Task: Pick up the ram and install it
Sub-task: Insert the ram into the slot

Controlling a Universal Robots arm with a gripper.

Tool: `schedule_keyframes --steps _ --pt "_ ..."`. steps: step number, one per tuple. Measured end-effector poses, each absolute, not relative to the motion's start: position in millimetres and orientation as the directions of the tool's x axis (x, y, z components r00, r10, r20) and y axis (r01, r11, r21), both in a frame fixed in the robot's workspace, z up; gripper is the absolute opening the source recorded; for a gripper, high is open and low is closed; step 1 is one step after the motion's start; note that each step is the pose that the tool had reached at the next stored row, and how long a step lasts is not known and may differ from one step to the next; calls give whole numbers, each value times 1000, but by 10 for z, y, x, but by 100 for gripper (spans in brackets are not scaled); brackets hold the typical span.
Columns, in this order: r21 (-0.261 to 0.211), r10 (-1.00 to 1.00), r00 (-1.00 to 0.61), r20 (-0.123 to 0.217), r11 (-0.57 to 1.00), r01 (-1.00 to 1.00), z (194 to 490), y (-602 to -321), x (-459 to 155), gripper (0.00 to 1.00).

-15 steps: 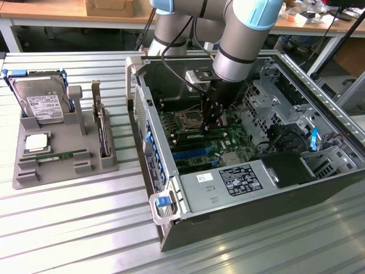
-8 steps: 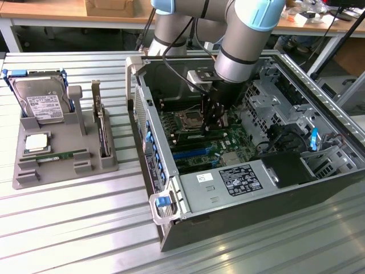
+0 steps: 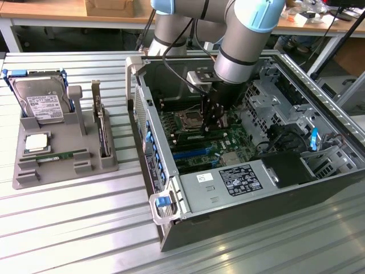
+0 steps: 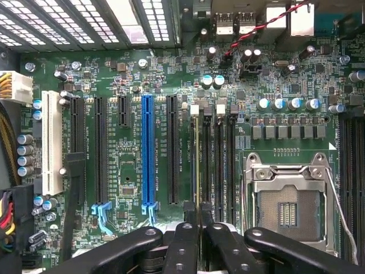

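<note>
Starting at nine o'clock of the case [image 3: 149, 149], on the bench [image 3: 57, 228]: grey tray [image 3: 34, 174] with cut-outs, each shaped to keep one part in a known spot. Drive [image 3: 43, 105] propped at the tray's eleven o'clock, chip [image 3: 35, 142] flat below it, card [image 3: 102, 128] standing on edge at three o'clock. A spare stick [image 3: 63, 155] lying in its groove at six o'clock, well apart from the gripper.

Moving on to the case, laid on its side and open upward, likely so that the board [image 4: 137, 74] faces up for a straight vertical reach. Arm [image 3: 245, 40] reaching down from twelve o'clock, gripper [image 3: 215, 123] low over the board's middle. Supply box [image 3: 228, 185] at six o'clock of it, clear of the work.

Looking down from the wrist: blue slot [image 4: 147, 148] at nine o'clock of the gripper [image 4: 198, 212], empty, as are the black slots beside it. Ram [image 4: 197, 160] seen edge-on as a thin pale line, running along the first memory slot, the one nearest the long card slots. Fingers [image 4: 183, 240] pressed close together and pinching the ram near its middle by its two flat faces. Probably held this way to keep the stick upright and square to the slot. Cannot tell whether fully seated or just resting in the slot mouth; white end latch at the far end not clearly closed. Three neighbouring memory slots at three o'clock bare. Socket [image 4: 285, 208] further toward three o'clock, open and unfilled.
</note>
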State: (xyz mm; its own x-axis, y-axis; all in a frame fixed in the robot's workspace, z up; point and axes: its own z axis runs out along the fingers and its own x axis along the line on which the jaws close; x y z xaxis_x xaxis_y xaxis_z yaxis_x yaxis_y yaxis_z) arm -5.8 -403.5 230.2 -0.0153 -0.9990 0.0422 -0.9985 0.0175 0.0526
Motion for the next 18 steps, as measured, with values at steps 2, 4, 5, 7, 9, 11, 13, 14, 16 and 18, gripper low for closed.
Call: schedule_keyframes --steps 2,4,5,7,9,11,13,14,16,18 --pt "53 -999 -15 43 18 -998 2304 -4035 -59 20" --pt "48 -999 -16 43 18 -999 2468 -4016 -62 20" --pt "47 -999 -16 42 18 -999 2500 -4000 -62 18" --pt "49 -999 -15 47 18 -999 2505 -3993 -17 10" --pt "57 -998 -15 60 19 -998 2492 -3993 164 10" --pt "64 -998 -15 68 19 -998 2479 -3994 346 10" --pt "71 -997 -14 75 19 -997 2464 -3993 546 10" --pt "73 -997 -14 77 20 -997 2461 -3993 631 10" --pt "78 -997 -13 78 19 -997 2461 -3993 813 10" --pt "78 -997 -13 78 20 -997 2467 -3993 884 10"
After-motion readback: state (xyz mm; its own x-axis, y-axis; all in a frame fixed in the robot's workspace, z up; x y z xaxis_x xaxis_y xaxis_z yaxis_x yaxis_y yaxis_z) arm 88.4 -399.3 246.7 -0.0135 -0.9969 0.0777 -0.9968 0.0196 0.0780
